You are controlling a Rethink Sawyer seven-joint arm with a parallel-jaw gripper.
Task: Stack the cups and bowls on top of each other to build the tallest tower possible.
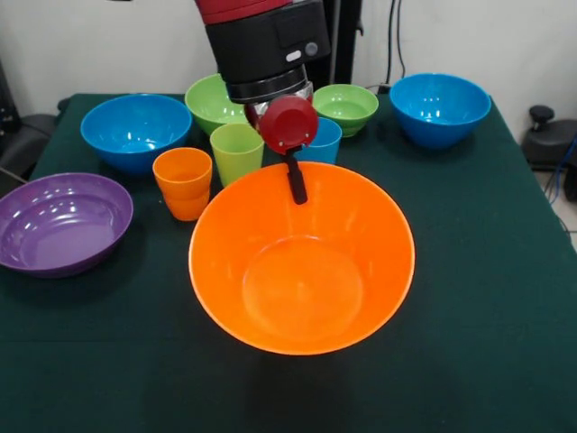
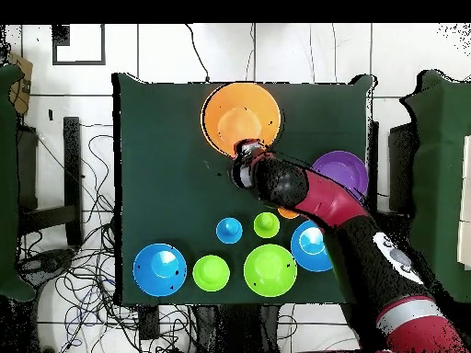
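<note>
My gripper (image 1: pixel 294 176) is shut on the far rim of the big orange bowl (image 1: pixel 302 262). One black finger (image 1: pixel 296 183) shows below the gripper's red body. Behind stand the orange cup (image 1: pixel 183 183), the lime green cup (image 1: pixel 236 152) and the blue cup (image 1: pixel 323 144), which is partly hidden by the gripper. In the overhead view the gripper (image 2: pixel 246 158) is at the edge of the orange bowl (image 2: pixel 241 117).
The purple bowl (image 1: pixel 59 221) sits at the left. Two blue bowls (image 1: pixel 135 131) (image 1: pixel 440 108), the large green bowl (image 1: pixel 215 101) and the small green bowl (image 1: pixel 345 108) line the far side. The arm (image 2: pixel 331 207) crosses above the orange cup in the overhead view.
</note>
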